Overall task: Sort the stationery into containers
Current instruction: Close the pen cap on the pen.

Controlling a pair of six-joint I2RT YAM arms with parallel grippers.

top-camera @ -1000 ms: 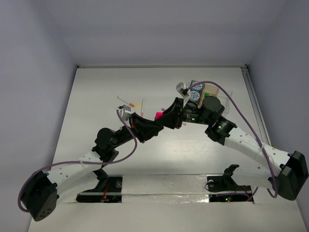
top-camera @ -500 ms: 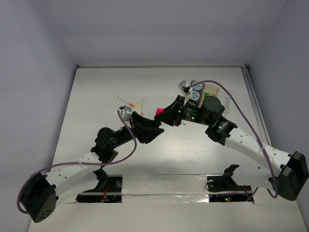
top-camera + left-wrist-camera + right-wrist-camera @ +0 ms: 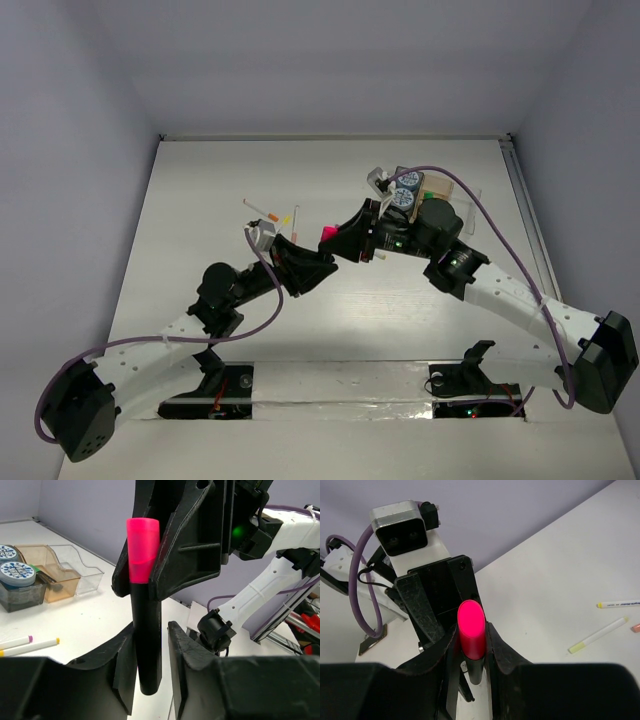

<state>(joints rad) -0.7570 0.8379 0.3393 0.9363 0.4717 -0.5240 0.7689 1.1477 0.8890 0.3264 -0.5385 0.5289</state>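
Note:
A black marker with a pink cap point(image 3: 327, 234) hangs above the table between both grippers. My right gripper point(image 3: 345, 238) is shut on the pink cap point(image 3: 471, 627). My left gripper point(image 3: 312, 256) stands around the black barrel point(image 3: 148, 645); one finger touches it and a gap shows at the other. The clear compartment tray point(image 3: 437, 185) lies behind my right arm with two blue-grey canisters point(image 3: 408, 190) in its dark section; the tray point(image 3: 75, 575) and canisters point(image 3: 17, 572) also show in the left wrist view. Thin white pens point(image 3: 270, 213) lie on the table left of the grippers.
Two white pens point(image 3: 30, 645) lie near my left gripper, with purple and yellow ends. A yellow-ended pen point(image 3: 597, 639) and another pen point(image 3: 620, 603) lie on the white table. A purple cable point(image 3: 470, 205) loops over the right arm. Walls close the table on three sides.
The marker stays at about the same spot. My left gripper backed off slightly, then came close to the right gripper again.

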